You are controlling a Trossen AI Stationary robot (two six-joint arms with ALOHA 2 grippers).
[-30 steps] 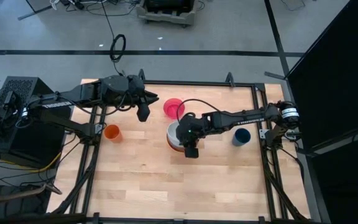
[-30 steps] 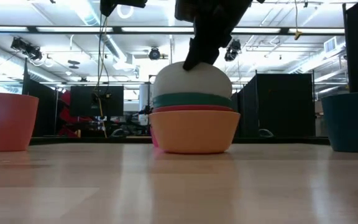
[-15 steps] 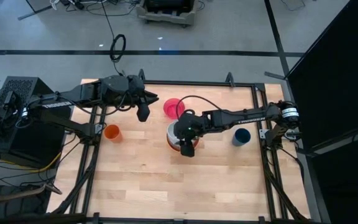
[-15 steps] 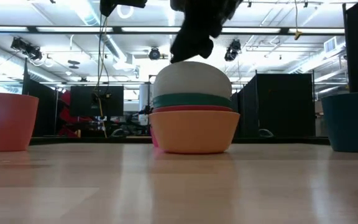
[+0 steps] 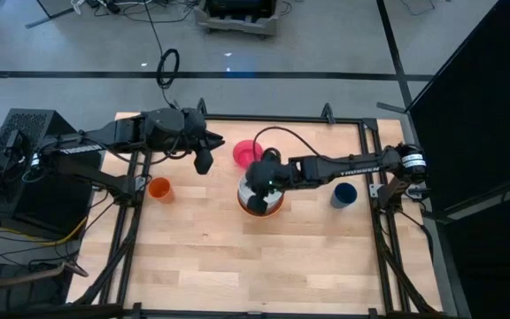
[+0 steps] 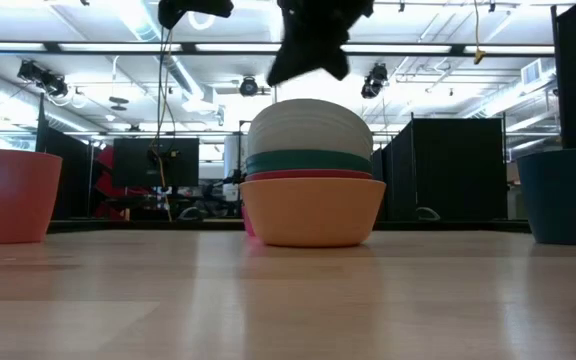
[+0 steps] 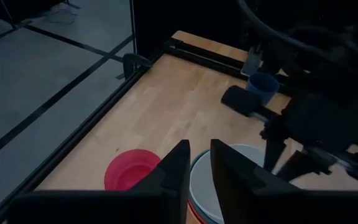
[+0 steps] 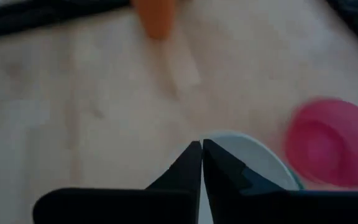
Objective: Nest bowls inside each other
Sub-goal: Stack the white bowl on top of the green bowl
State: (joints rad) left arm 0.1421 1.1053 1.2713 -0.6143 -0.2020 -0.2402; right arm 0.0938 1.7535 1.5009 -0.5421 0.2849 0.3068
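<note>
Near the table's middle stands a stack: an orange-yellow bowl (image 6: pixel 313 212) on its base, a red rim (image 6: pixel 313 175) and a teal rim (image 6: pixel 308 160) inside it. A white bowl (image 6: pixel 308 125) lies on top, upside down. The pink bowl (image 5: pixel 247 152) stands open side up on the table just beyond the stack. My right gripper (image 8: pixel 201 144) is shut and hovers just above the white bowl (image 8: pixel 244 155), clear of it in the low view. My left gripper (image 5: pixel 204 164) hangs high to the far left of the stack, a narrow gap between its fingers (image 7: pixel 199 146), empty.
A small orange cup (image 5: pixel 159 188) stands left of the stack and a dark blue cup (image 5: pixel 344 194) right of it. Bare wooden table (image 5: pixel 237 257) lies on the near side. A black frame (image 5: pixel 374 213) runs along the table's edges.
My right gripper has lifted off the top of the white bowl, risen a little and rolled about its own line, shifting from the stack's near side to over it. The stack has kept still.
</note>
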